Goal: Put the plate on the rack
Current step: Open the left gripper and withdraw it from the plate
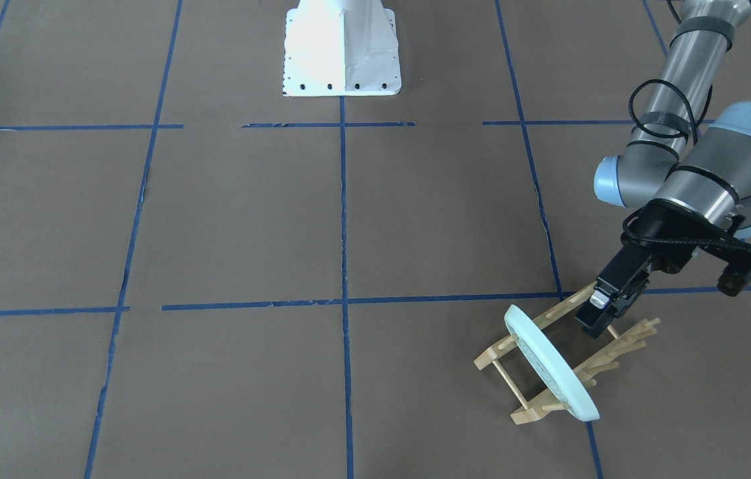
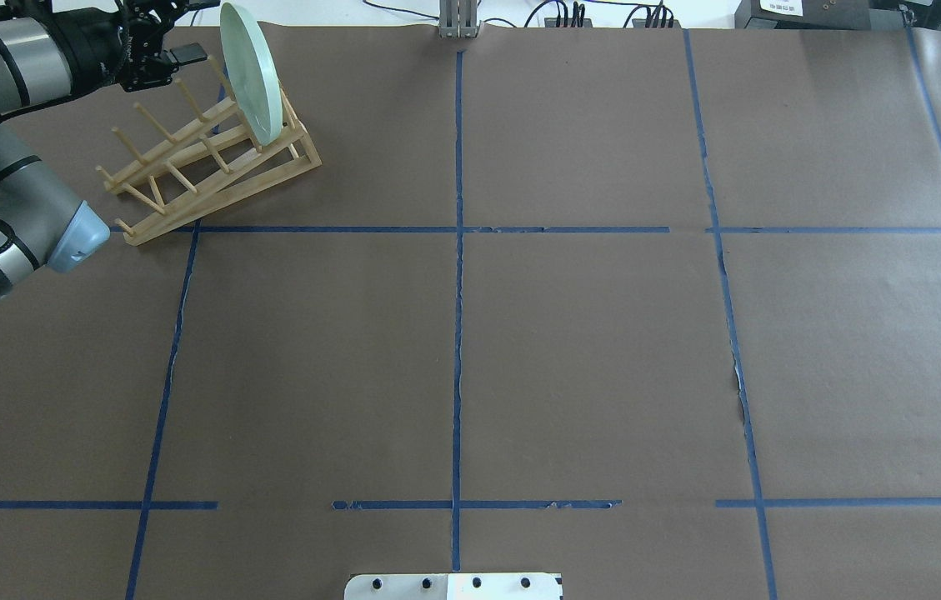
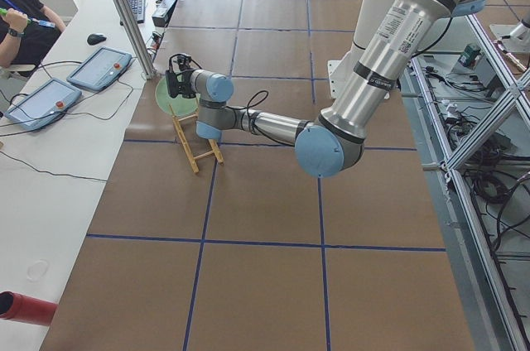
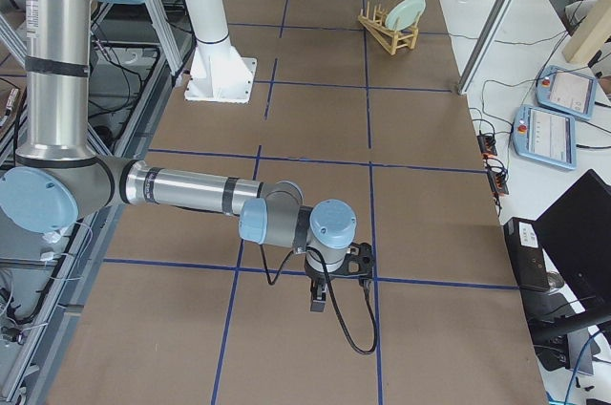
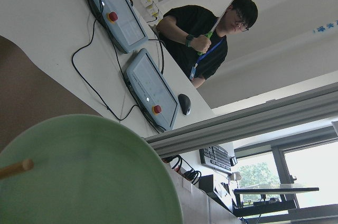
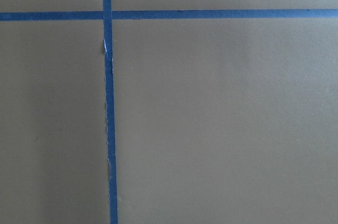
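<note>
The pale mint-green plate (image 1: 551,362) stands on edge between the pegs at one end of the light-wood rack (image 1: 528,412). In the overhead view the plate (image 2: 252,75) leans in the rack (image 2: 212,179) at the far left of the table. My left gripper (image 1: 598,313) hovers over the rack's middle, a short way from the plate and not touching it; its jaws stand open and empty. The left wrist view shows the plate's face (image 5: 84,176) and one peg tip. My right gripper (image 4: 318,302) hangs low over bare paper, and it is open.
The white robot base (image 1: 342,50) stands at mid-table on the robot's side. The rack sits close to the table's far edge, beyond which are control tablets (image 5: 150,89) and a seated operator (image 5: 211,34). Blue tape lines cross the brown paper.
</note>
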